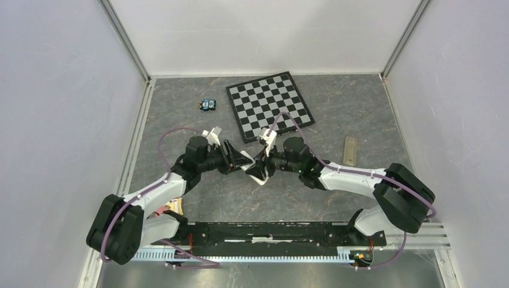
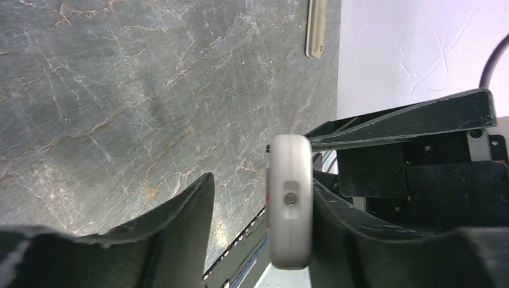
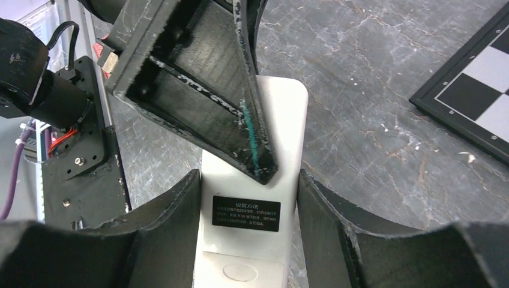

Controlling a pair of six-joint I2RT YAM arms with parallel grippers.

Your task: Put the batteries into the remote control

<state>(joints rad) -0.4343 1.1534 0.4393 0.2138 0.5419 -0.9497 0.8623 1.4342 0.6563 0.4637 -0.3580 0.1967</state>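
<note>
The remote control (image 1: 258, 176) is a white handset held in the air between both grippers at the table's middle. In the right wrist view its white back (image 3: 287, 114) faces the camera, with a black label and a cover with an oval thumb mark. My right gripper (image 3: 247, 177) (image 1: 262, 167) is shut on its two long sides. My left gripper (image 2: 261, 183) (image 1: 243, 161) is open around the remote's end (image 2: 290, 204), which rests against one finger with a gap to the other. A small dark and blue item (image 1: 208, 105), likely the batteries, lies at the back left.
A chessboard (image 1: 270, 105) lies flat at the back centre, just beyond the grippers, and its corner shows in the right wrist view (image 3: 474, 90). A tan flat strip (image 1: 350, 150) lies on the table to the right and shows in the left wrist view (image 2: 316, 27). White walls enclose three sides.
</note>
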